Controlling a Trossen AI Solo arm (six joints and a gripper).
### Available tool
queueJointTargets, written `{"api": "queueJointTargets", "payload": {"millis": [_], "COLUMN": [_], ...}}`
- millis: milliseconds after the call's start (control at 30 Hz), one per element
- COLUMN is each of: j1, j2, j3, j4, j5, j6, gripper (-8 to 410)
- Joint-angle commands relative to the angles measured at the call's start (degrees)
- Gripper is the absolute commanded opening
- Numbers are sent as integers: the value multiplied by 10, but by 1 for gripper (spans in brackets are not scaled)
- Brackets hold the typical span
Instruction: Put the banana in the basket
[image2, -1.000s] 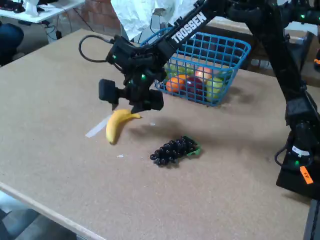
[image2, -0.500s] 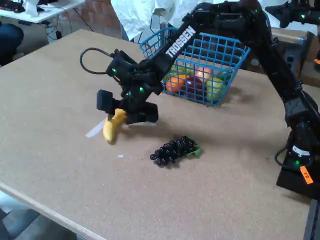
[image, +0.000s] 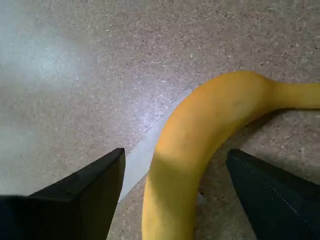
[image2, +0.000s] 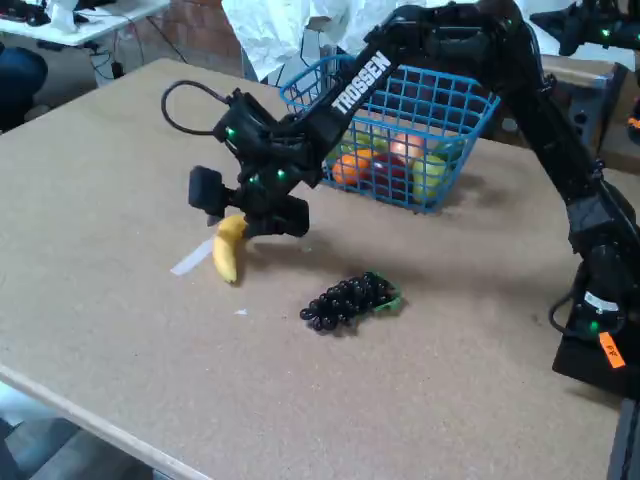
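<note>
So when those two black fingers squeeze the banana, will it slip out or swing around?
The banana looks smooth and glossy, so it may slide a little between the open gripper fingers. Its curve suggests it could pivot on the table if squeezed off-centre. It looks rigid and probably light, so it should lift without sagging.

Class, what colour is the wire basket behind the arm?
Blue: the basket shows best in the fixed view.

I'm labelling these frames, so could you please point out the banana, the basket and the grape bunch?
banana (image: 200, 130): wrist view, mid-body.
basket (image2: 478, 118): fixed view, right mesh wall.
grape bunch (image2: 348, 298): fixed view, cluster centre.
</note>
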Motion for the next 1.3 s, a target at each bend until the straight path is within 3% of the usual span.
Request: {"api": "queueJointTargets", "payload": {"millis": [0, 367, 567, 1033, 1167, 1267], "j1": [-2, -3, -3, -3, -1, -1], "j2": [0, 0, 1, 73, 94, 89], "j3": [0, 0, 0, 17, 35, 36], "j4": [-1, -28, -44, -7, -7, -7], "j5": [3, 3, 10, 12, 2, 5], "j6": [0, -3, -5, -16, -16, -16], "gripper": [275, 272, 243, 228, 194, 136]}}
